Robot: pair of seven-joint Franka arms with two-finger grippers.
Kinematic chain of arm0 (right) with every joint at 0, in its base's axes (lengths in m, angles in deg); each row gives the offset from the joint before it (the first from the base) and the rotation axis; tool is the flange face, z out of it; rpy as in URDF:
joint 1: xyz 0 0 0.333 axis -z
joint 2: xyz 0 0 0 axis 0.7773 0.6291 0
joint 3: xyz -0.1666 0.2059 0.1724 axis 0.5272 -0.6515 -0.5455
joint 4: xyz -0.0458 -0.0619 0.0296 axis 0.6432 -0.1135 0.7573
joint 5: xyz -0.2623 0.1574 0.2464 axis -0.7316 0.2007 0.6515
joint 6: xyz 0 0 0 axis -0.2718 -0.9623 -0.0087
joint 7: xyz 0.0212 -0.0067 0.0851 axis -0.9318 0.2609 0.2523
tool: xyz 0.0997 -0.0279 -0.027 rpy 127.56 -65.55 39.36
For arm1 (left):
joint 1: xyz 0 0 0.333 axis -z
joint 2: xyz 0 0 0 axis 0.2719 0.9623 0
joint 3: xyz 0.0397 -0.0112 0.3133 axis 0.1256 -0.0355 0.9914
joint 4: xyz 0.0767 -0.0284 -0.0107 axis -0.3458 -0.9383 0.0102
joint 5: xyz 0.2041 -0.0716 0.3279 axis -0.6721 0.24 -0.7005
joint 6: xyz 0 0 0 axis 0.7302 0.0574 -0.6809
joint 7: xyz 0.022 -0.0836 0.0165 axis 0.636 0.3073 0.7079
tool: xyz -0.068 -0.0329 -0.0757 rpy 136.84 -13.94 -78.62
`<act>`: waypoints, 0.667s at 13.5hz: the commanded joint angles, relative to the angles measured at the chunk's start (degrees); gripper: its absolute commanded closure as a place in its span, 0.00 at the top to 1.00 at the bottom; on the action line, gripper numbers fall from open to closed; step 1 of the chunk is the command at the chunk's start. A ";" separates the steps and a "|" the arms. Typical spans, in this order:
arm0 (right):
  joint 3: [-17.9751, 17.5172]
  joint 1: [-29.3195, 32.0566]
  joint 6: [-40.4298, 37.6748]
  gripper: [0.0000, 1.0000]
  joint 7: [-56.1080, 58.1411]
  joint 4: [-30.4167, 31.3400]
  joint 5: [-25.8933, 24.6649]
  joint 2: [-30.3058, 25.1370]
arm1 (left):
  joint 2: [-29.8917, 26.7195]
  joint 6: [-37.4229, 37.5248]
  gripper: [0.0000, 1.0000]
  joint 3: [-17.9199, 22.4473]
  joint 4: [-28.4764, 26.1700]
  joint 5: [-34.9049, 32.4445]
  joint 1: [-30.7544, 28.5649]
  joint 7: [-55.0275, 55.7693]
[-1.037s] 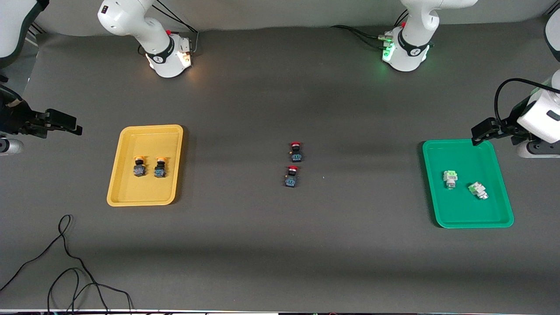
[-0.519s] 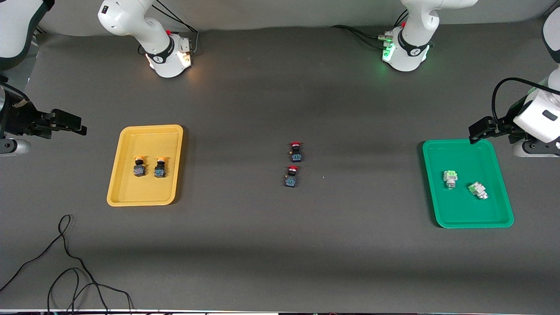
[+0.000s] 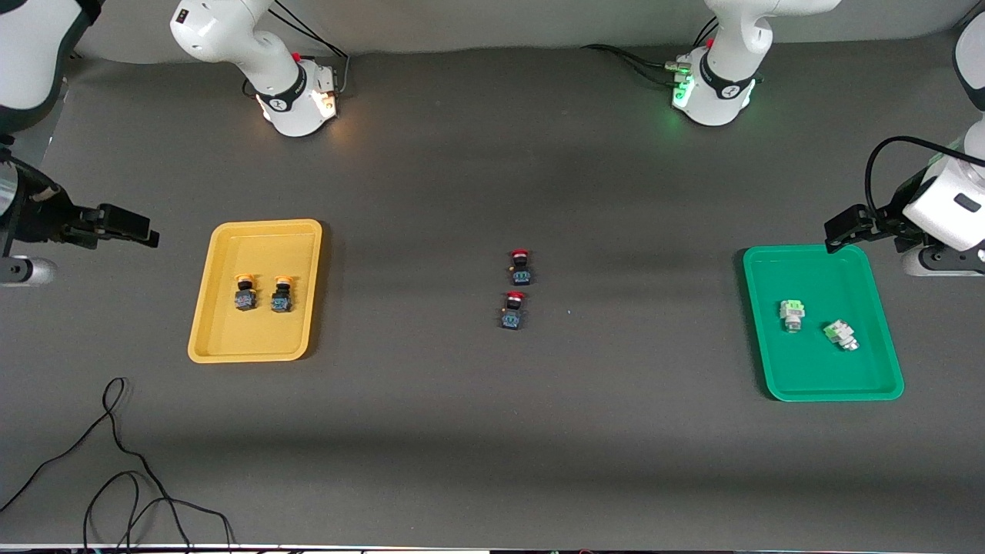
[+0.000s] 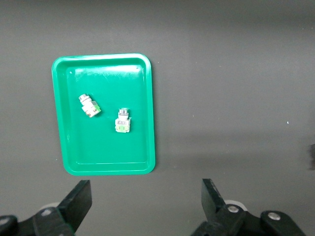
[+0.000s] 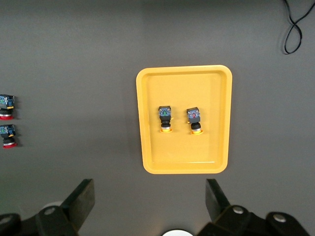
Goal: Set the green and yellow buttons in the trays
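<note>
Two yellow buttons (image 3: 245, 295) (image 3: 281, 295) with orange-yellow caps lie side by side in the yellow tray (image 3: 254, 335), toward the right arm's end of the table. Two pale green buttons (image 3: 792, 313) (image 3: 841, 335) lie in the green tray (image 3: 816, 373), toward the left arm's end. My right gripper (image 5: 149, 194) hangs open and empty above bare table beside the yellow tray (image 5: 184, 152). My left gripper (image 4: 146, 191) is likewise open and empty, above bare table beside the green tray (image 4: 108, 147).
Two red-capped black switches (image 3: 521, 267) (image 3: 513, 310) sit one nearer the front camera than the other at the table's middle. A black cable (image 3: 115, 462) loops on the table near the front edge at the right arm's end.
The right arm's hand has drifted a little toward the yellow tray. The left arm's hand shifted slightly, then stayed still. Buttons and trays have not moved.
</note>
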 commanded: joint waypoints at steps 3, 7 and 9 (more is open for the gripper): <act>-13.12 14.71 -3.86 1.00 -1.90 -8.38 -1.22 -1.61 | -0.22 1.26 0.99 0.32 0.88 -0.80 0.75 0.32; -32.60 26.22 -3.16 1.00 -4.95 -8.21 -12.00 -8.28 | -0.13 1.26 0.99 0.32 0.88 -0.80 0.75 0.24; -42.55 32.90 -3.07 1.00 -7.17 -8.04 -15.79 -10.23 | -0.13 1.17 0.99 0.32 0.88 -0.80 0.75 0.32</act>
